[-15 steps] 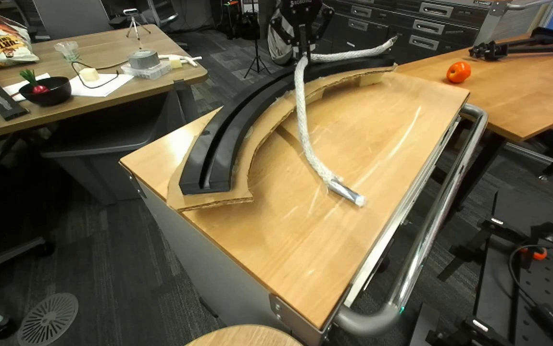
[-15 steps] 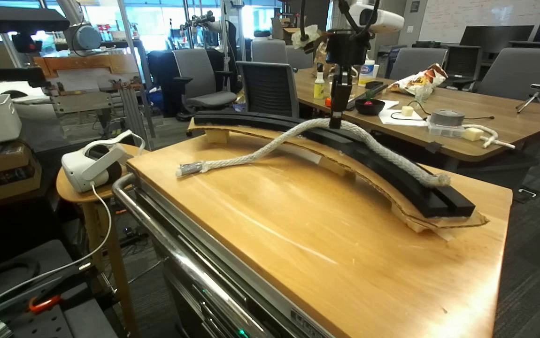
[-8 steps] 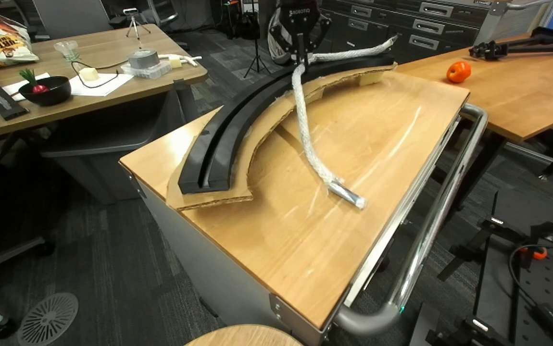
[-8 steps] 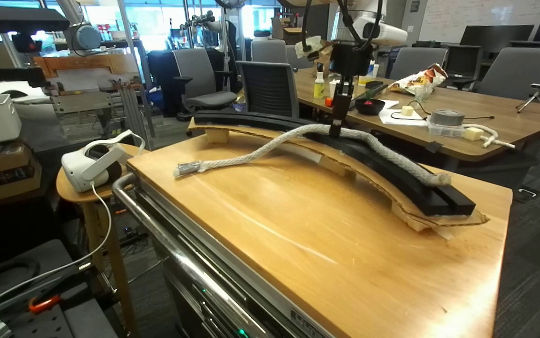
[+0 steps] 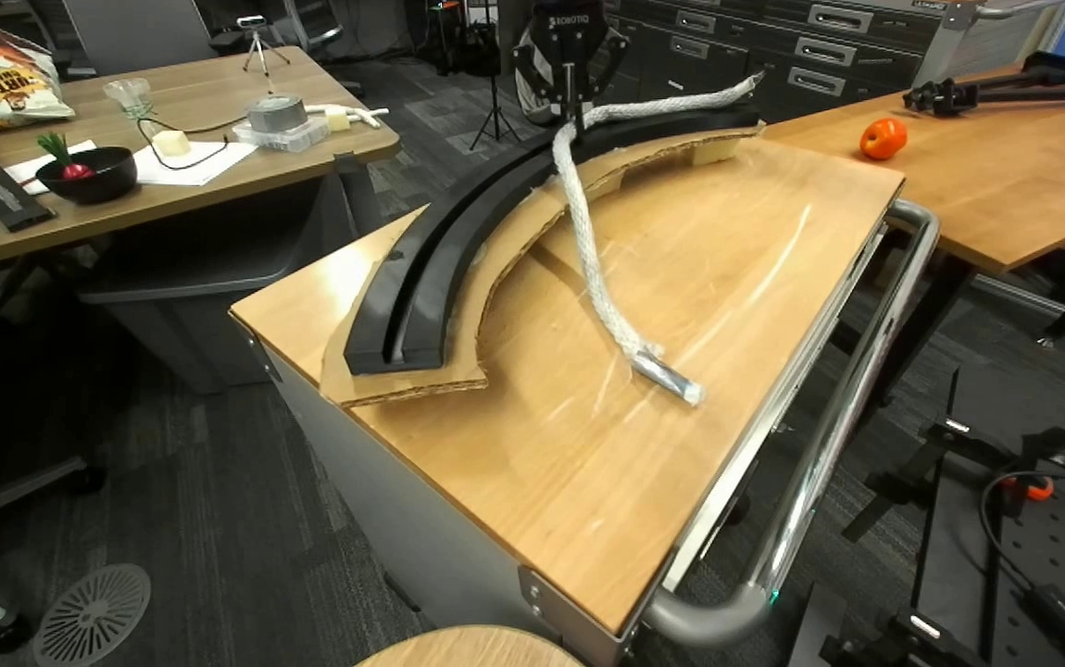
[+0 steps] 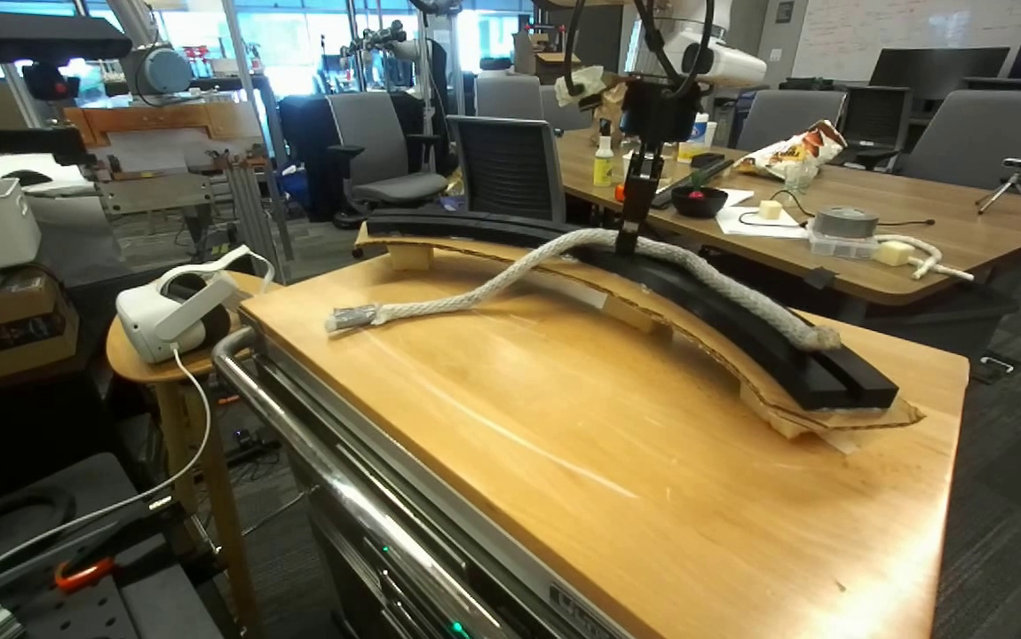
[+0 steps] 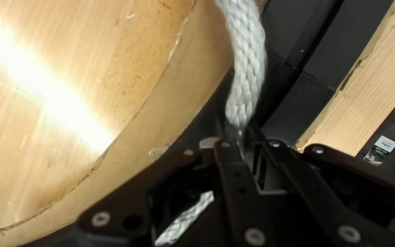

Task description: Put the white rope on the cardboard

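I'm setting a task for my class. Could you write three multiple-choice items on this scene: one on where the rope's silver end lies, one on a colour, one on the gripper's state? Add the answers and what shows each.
1. Where does the silver end of the rope lie?
A In the bowl
B On the tabletop
C On the floor

2. What colour is the bare cardboard?
A Green
B Red
C Tan

3. How does the gripper stand?
A Shut on the rope
B Wide open
C Out of view

Answers:
1 B: both exterior views show that end lying on the tabletop.
2 C: its bare margin looks tan in the wrist view.
3 A: the wrist view shows the rope pinched between the fingers.
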{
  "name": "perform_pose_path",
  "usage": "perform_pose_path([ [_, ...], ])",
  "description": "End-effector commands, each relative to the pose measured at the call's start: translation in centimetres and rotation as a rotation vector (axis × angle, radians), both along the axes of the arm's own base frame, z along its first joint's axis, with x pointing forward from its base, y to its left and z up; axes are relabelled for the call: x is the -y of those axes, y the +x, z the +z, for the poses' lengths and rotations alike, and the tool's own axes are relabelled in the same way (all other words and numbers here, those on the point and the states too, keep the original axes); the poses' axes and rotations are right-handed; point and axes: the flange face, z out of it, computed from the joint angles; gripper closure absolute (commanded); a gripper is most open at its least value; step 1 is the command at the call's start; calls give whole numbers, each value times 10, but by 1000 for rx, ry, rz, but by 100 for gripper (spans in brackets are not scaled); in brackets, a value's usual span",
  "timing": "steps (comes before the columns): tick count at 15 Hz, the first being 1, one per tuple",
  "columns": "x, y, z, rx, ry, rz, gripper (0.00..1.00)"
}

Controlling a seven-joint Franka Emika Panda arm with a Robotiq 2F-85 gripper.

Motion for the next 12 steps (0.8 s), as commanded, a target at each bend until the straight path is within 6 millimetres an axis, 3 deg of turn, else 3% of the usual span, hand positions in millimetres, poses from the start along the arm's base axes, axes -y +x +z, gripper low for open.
perform_pose_path([
  [1, -2, 4, 15, 46, 49, -43, 97],
  [4, 1, 5, 12, 64, 71, -81, 97],
  [9, 25, 0, -6, 66, 129, -200, 96],
  [10, 29, -2, -9, 66, 140, -218, 68],
  [12, 35, -7, -13, 82, 162, -240, 56],
])
